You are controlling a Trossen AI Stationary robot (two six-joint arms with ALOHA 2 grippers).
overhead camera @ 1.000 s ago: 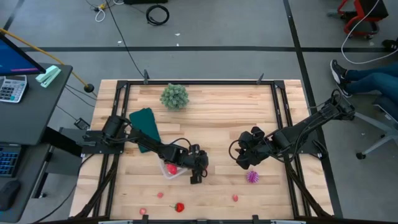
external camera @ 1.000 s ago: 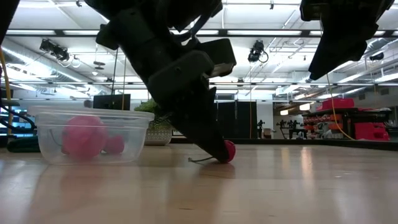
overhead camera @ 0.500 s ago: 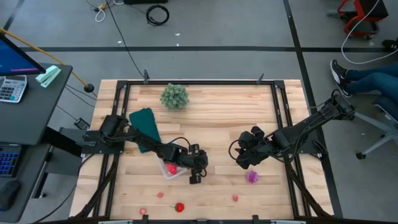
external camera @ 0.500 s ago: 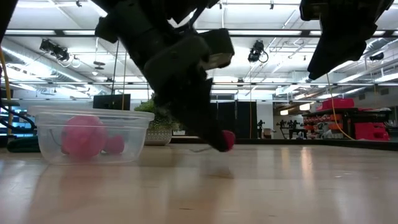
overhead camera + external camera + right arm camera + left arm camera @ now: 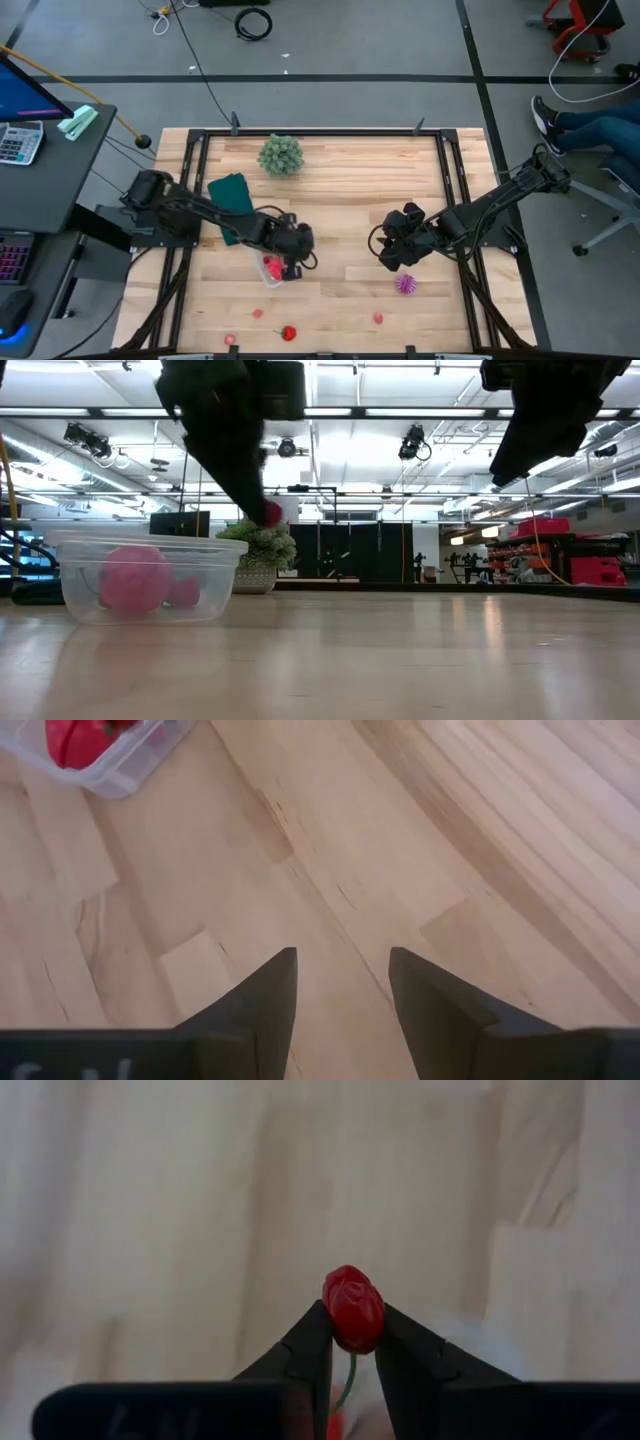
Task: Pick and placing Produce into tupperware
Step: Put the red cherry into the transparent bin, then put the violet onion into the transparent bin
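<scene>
My left gripper (image 5: pixel 291 264) is shut on a small red produce piece (image 5: pixel 352 1308) with a thin green stem and hangs over the right rim of the clear tupperware (image 5: pixel 271 271). In the low view the piece (image 5: pixel 272 513) is higher than the tupperware (image 5: pixel 150 575), which rests on the table and holds pink and red pieces. My right gripper (image 5: pixel 392 262) waits open above bare table, right of centre. A spiky purple piece (image 5: pixel 405 284), a red strawberry (image 5: pixel 289 332) and small pink pieces (image 5: pixel 379 318) lie near the table's near edge. My left gripper pinches the red piece (image 5: pixel 352 1308) between its two fingertips (image 5: pixel 312 1348), which come from above and slant down. The piece's rounded end juts past the tips and its green stem (image 5: pixel 347 1378) runs back between the fingers. It is lifted clear of the table.
A bushy pale-green plant (image 5: pixel 280 155) stands near the far edge. A dark green flat piece (image 5: pixel 232 205) lies under my left arm. Bare wood stretches between the two grippers. A person's legs (image 5: pixel 590 125) show beyond the table's right side.
My left gripper, shut on the red piece, has risen from the table and swung toward the table's left, ending over the tupperware's right rim. The piece went from resting on the wood to lifted clear, higher than the tupperware's rim.
</scene>
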